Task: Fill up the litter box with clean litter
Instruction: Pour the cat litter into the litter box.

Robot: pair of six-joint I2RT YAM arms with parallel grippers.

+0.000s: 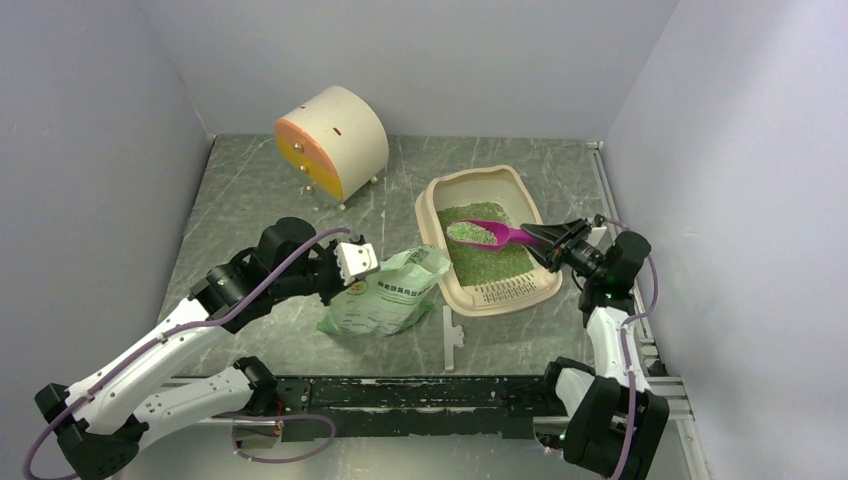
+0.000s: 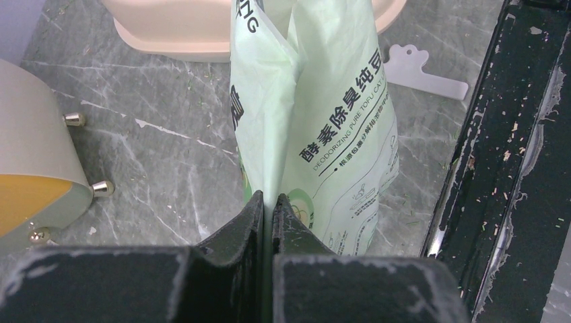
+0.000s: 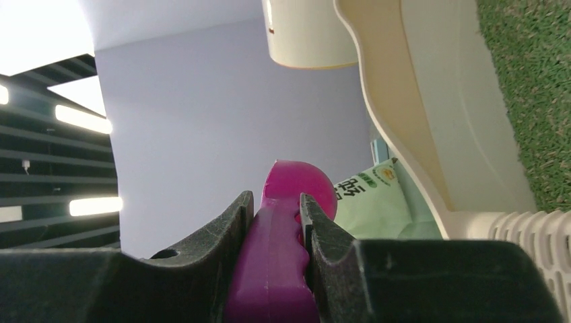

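Note:
The beige litter box point(image 1: 432, 196) stands right of centre, its slotted ledge toward me. A bed of green clean litter point(image 1: 500, 263) lies inside it, also showing in the right wrist view point(image 3: 532, 81). My right gripper point(image 1: 553, 238) is shut on the handle of a magenta scoop point(image 1: 503, 234), which hovers over the box with green granules in its bowl. In the right wrist view the scoop point(image 3: 283, 229) fills the right gripper point(image 3: 276, 196). My left gripper point(image 1: 374, 268) is shut on a fold of the light-green litter bag point(image 1: 385, 295). The left wrist view shows the left gripper point(image 2: 271, 198) pinching that bag point(image 2: 337, 101).
A cream half-cylinder cabinet point(image 1: 335, 138) with an orange face stands at the back left. A white flat plastic piece point(image 1: 452, 337) lies in front of the box. A black rail point(image 1: 420, 392) runs along the near table edge. Grey walls close in on three sides.

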